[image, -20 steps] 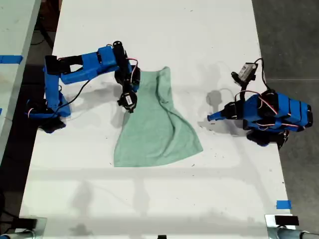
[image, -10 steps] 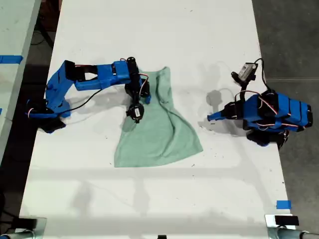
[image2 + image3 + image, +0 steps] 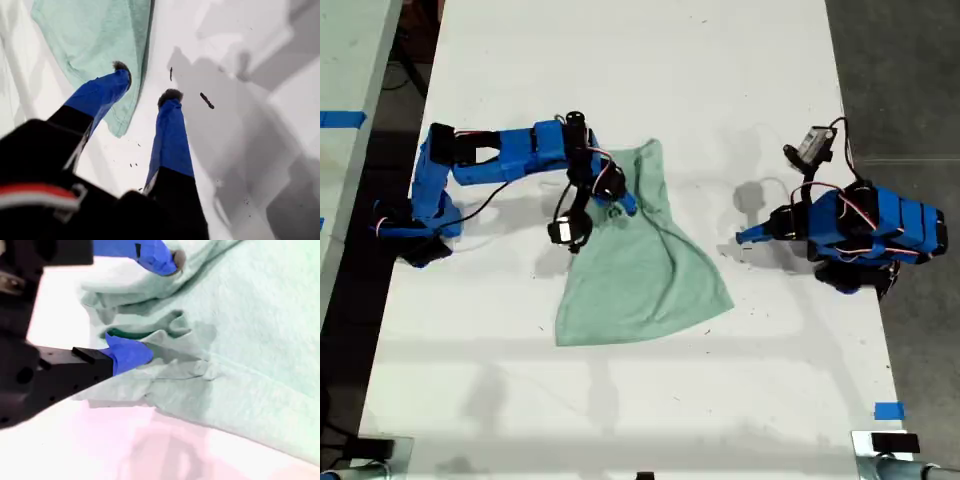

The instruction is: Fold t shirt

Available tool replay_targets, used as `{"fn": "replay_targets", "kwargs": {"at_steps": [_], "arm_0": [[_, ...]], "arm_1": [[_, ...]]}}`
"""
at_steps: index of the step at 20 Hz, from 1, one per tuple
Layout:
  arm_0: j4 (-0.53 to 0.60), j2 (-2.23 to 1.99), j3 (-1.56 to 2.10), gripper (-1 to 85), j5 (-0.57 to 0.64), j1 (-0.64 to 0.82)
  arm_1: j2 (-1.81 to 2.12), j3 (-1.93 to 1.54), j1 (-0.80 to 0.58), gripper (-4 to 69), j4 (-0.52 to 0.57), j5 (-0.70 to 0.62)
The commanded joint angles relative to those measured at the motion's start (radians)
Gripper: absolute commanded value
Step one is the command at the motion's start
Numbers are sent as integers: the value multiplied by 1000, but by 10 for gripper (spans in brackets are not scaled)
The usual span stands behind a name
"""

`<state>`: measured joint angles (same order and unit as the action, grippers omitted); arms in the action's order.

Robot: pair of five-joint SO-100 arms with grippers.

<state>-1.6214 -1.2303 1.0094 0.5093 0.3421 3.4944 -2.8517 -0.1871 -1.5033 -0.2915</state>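
In the exterior view, the t shirt (image 3: 642,260) lies wrinkled on the white table (image 3: 640,60), near the middle. My second gripper (image 3: 616,203) reaches in from the exterior view's left onto the shirt's upper edge; my first gripper (image 3: 748,236) rests near the table at the exterior view's right, well apart from the cloth. In the first wrist view, my first gripper (image 3: 145,81) is spread, with a shirt corner (image 3: 100,45) beside one finger. In the second wrist view, my second gripper (image 3: 155,305) is spread around a bunched fold of fabric (image 3: 240,340).
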Motion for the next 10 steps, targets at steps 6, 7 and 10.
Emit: {"fn": "replay_targets", "kwargs": {"at_steps": [6, 7, 10], "arm_0": [[-9, -865, 627, 228, -92, 195], [-8, -973, 716, 224, -141, 181], [80, -1252, 1012, 217, -362, 26]], "arm_1": [[9, 2, 2, 144, -18, -25], [9, 3, -3, 144, -18, -26], [9, 3, -9, 144, -17, -31]]}}
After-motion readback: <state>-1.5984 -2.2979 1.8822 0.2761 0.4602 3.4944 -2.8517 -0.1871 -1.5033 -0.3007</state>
